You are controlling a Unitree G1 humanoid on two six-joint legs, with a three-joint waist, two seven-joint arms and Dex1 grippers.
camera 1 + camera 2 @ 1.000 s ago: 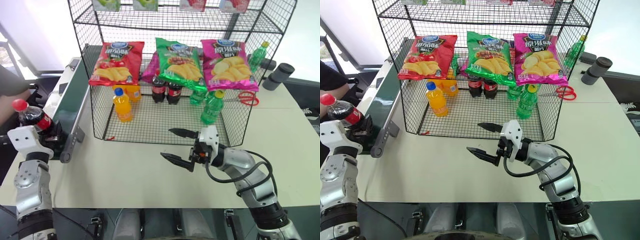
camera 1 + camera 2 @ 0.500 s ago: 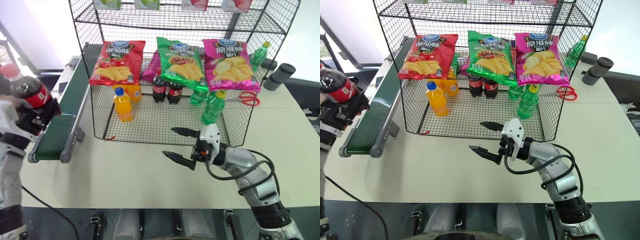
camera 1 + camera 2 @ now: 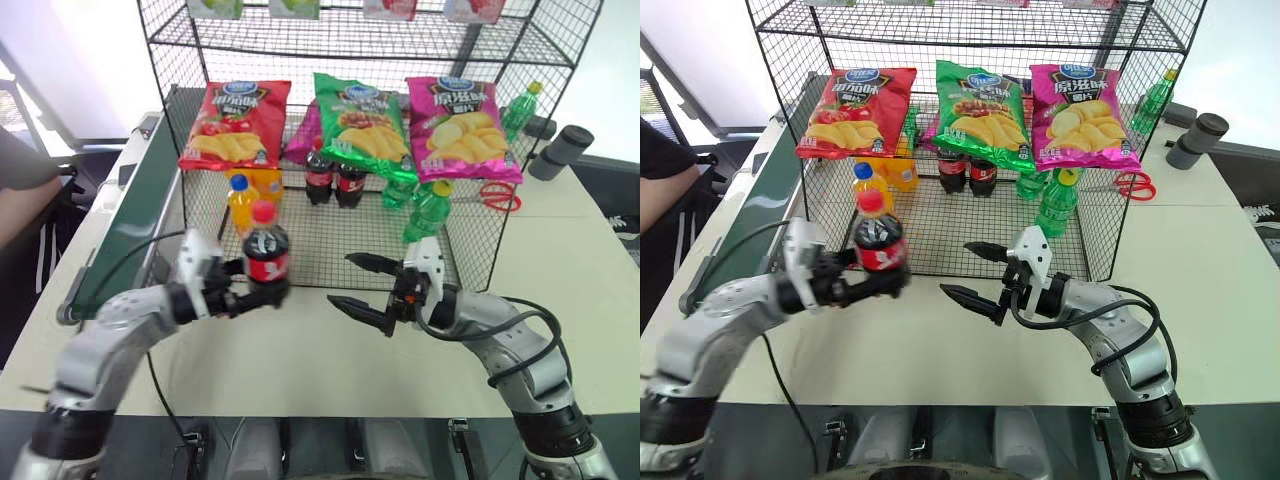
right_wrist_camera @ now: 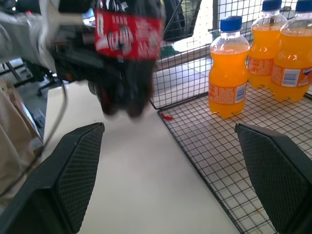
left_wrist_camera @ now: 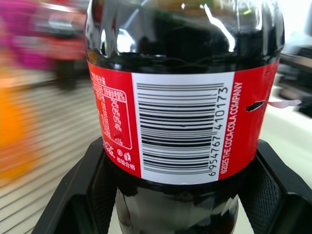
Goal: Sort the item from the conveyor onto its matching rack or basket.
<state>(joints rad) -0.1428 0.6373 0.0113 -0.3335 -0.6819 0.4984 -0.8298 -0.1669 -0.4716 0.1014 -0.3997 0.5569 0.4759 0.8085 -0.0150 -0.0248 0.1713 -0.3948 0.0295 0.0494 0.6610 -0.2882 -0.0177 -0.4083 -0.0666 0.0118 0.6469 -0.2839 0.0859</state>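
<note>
The item, a cola bottle [image 3: 265, 258] with a red cap and red label, stands upright in the air in front of the rack's open front edge. My left gripper [image 3: 262, 292] is shut on its lower body; in the left wrist view the black fingers [image 5: 83, 195] press both sides of the item [image 5: 180, 122]. My right gripper [image 3: 342, 280] hangs open just right of the bottle, apart from it, and its wrist view shows the item [image 4: 127, 53] ahead. The conveyor [image 3: 130, 220] runs along the rack's left side.
Inside the rack tray stand orange soda bottles [image 4: 227, 73], two cola bottles [image 3: 330, 180] and green bottles [image 3: 425, 212]. Three chip bags [image 3: 360, 125] hang above them. Red scissors [image 3: 495, 195] and a grey cylinder [image 3: 560, 150] lie at the right. A person's arm [image 3: 25, 195] shows beyond the conveyor.
My left arm has swung from beside the conveyor to the right, carrying the cola bottle in front of the rack. The right gripper has stayed in place, open.
</note>
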